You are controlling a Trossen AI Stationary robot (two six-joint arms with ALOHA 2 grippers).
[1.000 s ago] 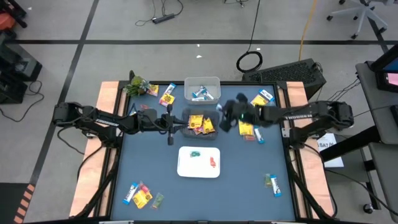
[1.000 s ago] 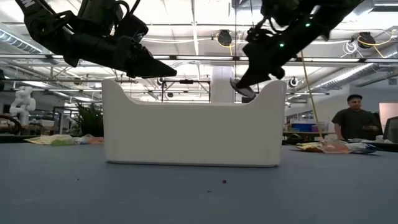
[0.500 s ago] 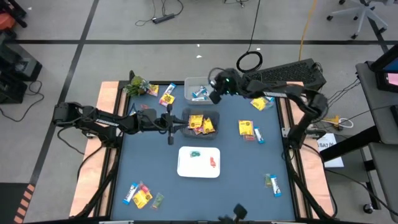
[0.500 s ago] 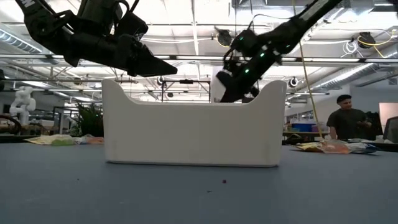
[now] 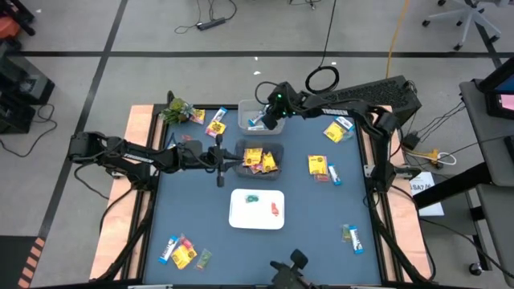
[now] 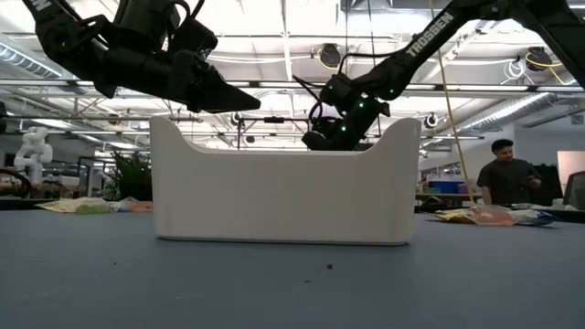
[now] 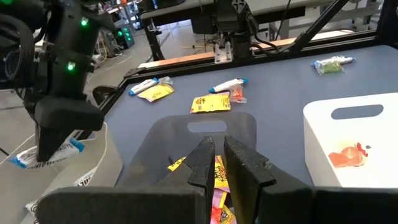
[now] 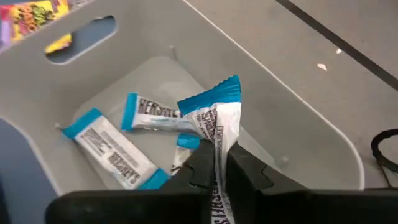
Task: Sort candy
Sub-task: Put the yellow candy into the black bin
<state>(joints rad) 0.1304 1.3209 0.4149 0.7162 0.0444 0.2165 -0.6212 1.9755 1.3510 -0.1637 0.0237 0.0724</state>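
Moved: the right gripper (image 5: 269, 113) has swung from mid-table, just right of the grey bin (image 5: 260, 161), to over the far clear bin (image 5: 261, 115); the left arm has not shifted.
Right arm: stretched long across the far side of the table, wrist tipped down into the clear bin.
Right gripper: fingers pinched on a blue-and-white bar (image 8: 217, 134), which is held nearly level over the bin's inside.
Left arm: reaches in from the left edge, level over the table.
Left gripper (image 5: 233, 164): above the grey bin's left edge, fingers (image 7: 202, 163) almost together with a thin gap, holding nothing that shows.
Bins: three; clear one at the far edge, grey one mid-table, white one (image 5: 257, 209) nearer the front.
Clear bin: at least two blue-and-white bars (image 8: 111, 151) lie flat on its floor under the held one.
Grey bin: yellow packets (image 5: 260, 160), heaped; number cannot be told.
White bin: one green piece (image 5: 253, 197), one red piece (image 5: 275, 209).
Loose candy: scattered in clusters at the table's far left, far right, right middle, near left and near right.
Room: a person (image 6: 505, 184) beyond the table.
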